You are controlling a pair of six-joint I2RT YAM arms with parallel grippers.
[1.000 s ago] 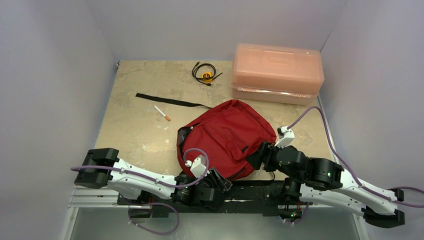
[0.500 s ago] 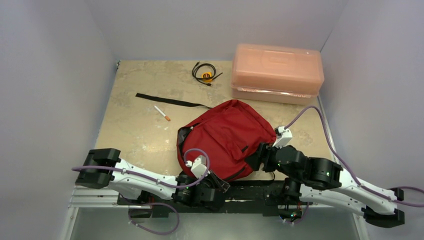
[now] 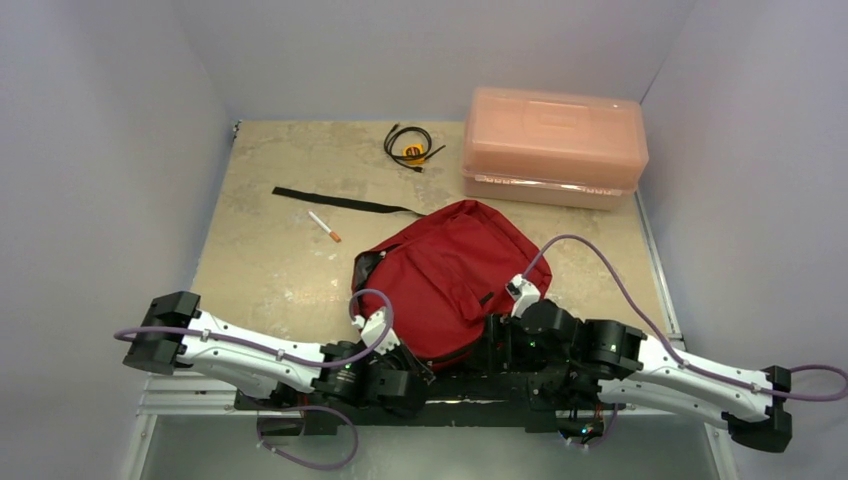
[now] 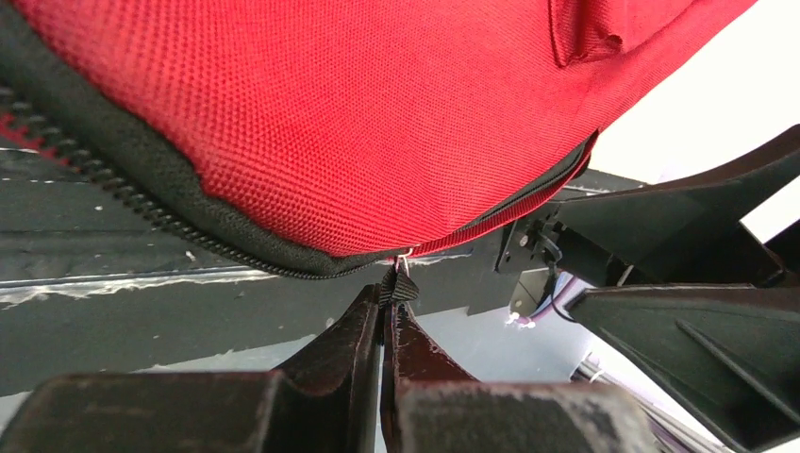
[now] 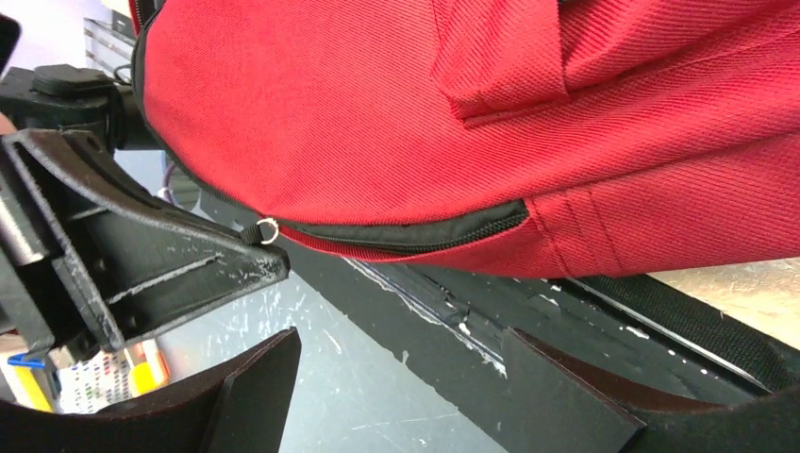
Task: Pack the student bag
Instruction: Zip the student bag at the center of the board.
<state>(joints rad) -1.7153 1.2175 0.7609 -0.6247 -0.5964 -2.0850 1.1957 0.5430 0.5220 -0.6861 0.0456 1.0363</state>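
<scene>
- The student bag (image 3: 450, 275) lies in the near middle of the table (image 3: 270, 260). Its near rim hangs over the black rail (image 4: 189, 321), right between the two arms.
- Its long axis runs near to far, with the far end leaning right. That far end is squared off; which end is the top isn't clear from here.
- The zipper pull (image 4: 400, 286) sits on the near rim, and the zipper track (image 4: 141, 189) curves away to the left from it.
- The left gripper (image 4: 385, 304) is clamped tight on that pull, the bag directly ahead of it, so the left arm has the job.
- The next move looks like a drag along the track, following the rim.
- The right gripper (image 5: 396, 359) gapes wide just right of the pull, holding nothing.
- Far off wait a pink box (image 3: 553, 147), cable coil (image 3: 410, 145), black strap (image 3: 340, 203) and pen (image 3: 324, 227).
</scene>
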